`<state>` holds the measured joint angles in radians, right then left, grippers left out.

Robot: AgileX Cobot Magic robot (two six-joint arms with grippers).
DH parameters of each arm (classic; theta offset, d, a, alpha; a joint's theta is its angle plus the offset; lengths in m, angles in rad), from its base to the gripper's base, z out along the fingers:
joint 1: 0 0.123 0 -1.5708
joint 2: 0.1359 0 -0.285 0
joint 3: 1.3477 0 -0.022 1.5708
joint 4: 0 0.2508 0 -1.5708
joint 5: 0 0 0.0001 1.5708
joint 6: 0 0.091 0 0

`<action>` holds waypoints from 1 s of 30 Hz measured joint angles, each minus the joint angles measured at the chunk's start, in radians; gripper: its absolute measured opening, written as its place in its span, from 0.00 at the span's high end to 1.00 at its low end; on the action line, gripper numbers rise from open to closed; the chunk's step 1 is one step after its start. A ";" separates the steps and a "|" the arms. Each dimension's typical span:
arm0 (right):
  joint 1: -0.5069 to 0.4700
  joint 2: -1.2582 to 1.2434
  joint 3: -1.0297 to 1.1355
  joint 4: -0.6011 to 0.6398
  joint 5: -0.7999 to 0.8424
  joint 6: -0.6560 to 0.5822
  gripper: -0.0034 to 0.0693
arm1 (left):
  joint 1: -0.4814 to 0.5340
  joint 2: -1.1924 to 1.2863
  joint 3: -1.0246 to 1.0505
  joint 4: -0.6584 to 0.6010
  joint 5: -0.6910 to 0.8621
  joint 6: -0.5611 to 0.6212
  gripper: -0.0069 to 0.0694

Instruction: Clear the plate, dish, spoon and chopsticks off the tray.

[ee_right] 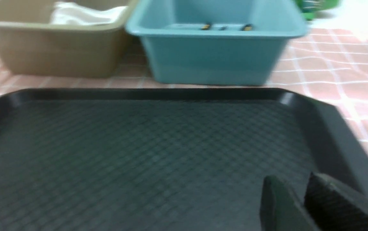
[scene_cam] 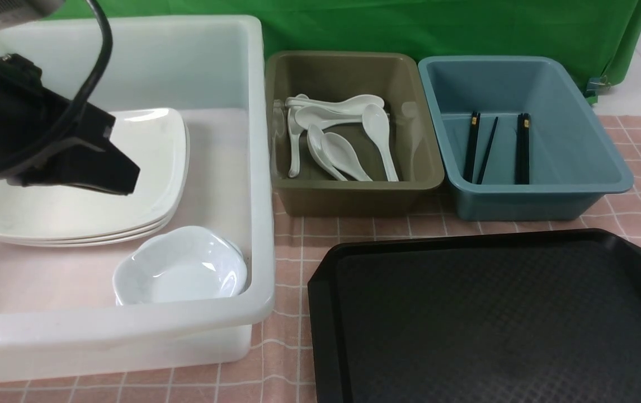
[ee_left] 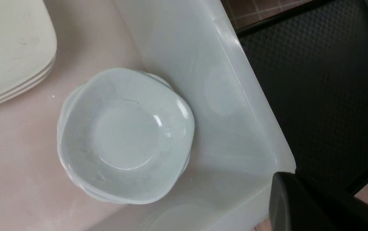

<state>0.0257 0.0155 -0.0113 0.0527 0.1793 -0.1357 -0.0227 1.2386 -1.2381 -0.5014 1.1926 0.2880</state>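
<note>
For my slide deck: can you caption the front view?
Black tray sits bare; plates and dish fill the white tub, left tool hovering above.

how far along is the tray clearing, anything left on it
It looks finished. The tray shows nothing on the part in view. Plates are stacked in the white tub, with the dish beside them, spoons lie in the olive tub and chopsticks in the blue tub. The left gripper hangs shut and empty over the plates; the right gripper holds nothing above the tray. Nothing visible is left to move.
</note>
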 joint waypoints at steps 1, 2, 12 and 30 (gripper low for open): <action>-0.015 0.000 0.000 0.000 0.000 0.000 0.68 | 0.000 0.000 0.000 -0.001 -0.001 0.000 0.91; -0.018 0.000 0.000 0.000 0.000 0.000 0.68 | 0.000 0.000 0.000 -0.001 -0.001 0.000 0.91; -0.049 0.000 0.000 -0.001 0.000 0.000 0.67 | 0.000 -0.063 0.008 -0.001 0.025 0.000 0.91; -0.051 0.000 0.000 -0.001 0.001 0.000 0.63 | -0.090 -0.678 0.232 0.039 -0.262 0.001 0.91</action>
<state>-0.0248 0.0155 -0.0113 0.0518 0.1803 -0.1357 -0.1131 0.5608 -1.0064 -0.4629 0.9307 0.2888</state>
